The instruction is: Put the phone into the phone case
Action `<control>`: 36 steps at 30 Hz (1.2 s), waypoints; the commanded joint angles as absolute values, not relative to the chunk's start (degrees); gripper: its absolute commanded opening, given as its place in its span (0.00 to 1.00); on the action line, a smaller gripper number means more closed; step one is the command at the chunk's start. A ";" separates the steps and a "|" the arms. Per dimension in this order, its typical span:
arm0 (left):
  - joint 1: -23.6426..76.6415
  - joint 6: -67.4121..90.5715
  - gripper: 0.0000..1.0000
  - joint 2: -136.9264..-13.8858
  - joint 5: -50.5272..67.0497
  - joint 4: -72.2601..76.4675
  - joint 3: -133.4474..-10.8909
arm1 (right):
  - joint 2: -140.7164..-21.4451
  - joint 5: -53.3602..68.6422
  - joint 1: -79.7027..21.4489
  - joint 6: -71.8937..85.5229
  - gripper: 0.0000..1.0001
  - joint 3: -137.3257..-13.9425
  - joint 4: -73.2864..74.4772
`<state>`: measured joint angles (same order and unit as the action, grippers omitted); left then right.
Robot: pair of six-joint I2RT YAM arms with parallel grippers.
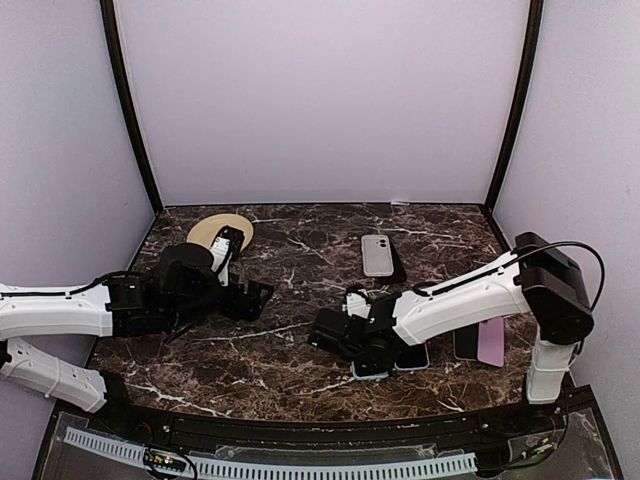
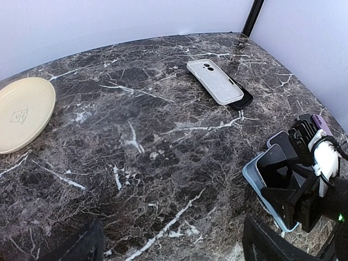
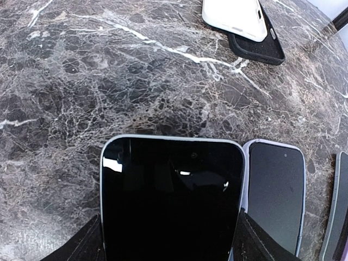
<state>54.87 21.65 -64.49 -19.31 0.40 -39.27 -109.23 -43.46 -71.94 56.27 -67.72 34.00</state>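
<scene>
A dark-screened phone (image 3: 171, 201) lies in a light-blue case (image 3: 163, 137) on the marble table, at the front centre-right in the top view (image 1: 370, 368). My right gripper (image 3: 171, 247) is shut on the phone, one finger against each long side, low over the table (image 1: 362, 350). My left gripper (image 2: 174, 244) is open and empty, hovering above bare marble left of centre (image 1: 255, 297). The left wrist view shows the phone (image 2: 274, 168), its case rim (image 2: 255, 185) and the right gripper (image 2: 304, 198) at the right.
A white phone (image 1: 377, 255) lies on a black case (image 1: 398, 268) at the back centre. A second cased phone (image 3: 274, 196) lies right of the held one. A dark phone (image 1: 466, 343) and a pink case (image 1: 491, 342) lie far right. A cream plate (image 1: 215, 230) sits back left.
</scene>
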 commanded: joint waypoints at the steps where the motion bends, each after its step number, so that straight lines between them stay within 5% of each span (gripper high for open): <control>1: 54.58 21.53 0.90 -63.90 -19.84 1.30 -38.33 | -110.14 -44.71 -71.72 58.04 0.00 -65.83 33.44; 19: 54.58 21.10 0.90 -64.11 -20.35 0.98 -38.19 | -111.83 -35.78 -68.22 66.64 0.00 -62.68 32.63; 21: 54.58 20.97 0.90 -64.01 -20.46 0.82 -38.23 | -112.12 -35.93 -68.20 66.25 0.17 -63.24 33.52; 24: 54.63 20.40 0.90 -63.71 -20.88 0.75 -38.27 | -111.75 -36.22 -68.20 66.14 0.61 -63.57 34.56; 26: 54.59 19.94 0.90 -63.46 -21.29 0.64 -38.31 | -111.33 -36.12 -68.04 66.35 0.79 -63.43 34.86; 31: 54.58 18.92 0.90 -62.84 -22.13 0.49 -38.41 | -110.58 -36.75 -68.03 66.29 0.97 -64.37 36.58; 36: 54.63 18.55 0.90 -62.49 -22.53 0.30 -38.17 | -109.36 -37.04 -67.97 63.93 0.99 -67.09 38.51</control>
<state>54.87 19.75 -64.16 -21.26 0.34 -38.94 -109.54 -37.28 -68.79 65.54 -65.71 32.56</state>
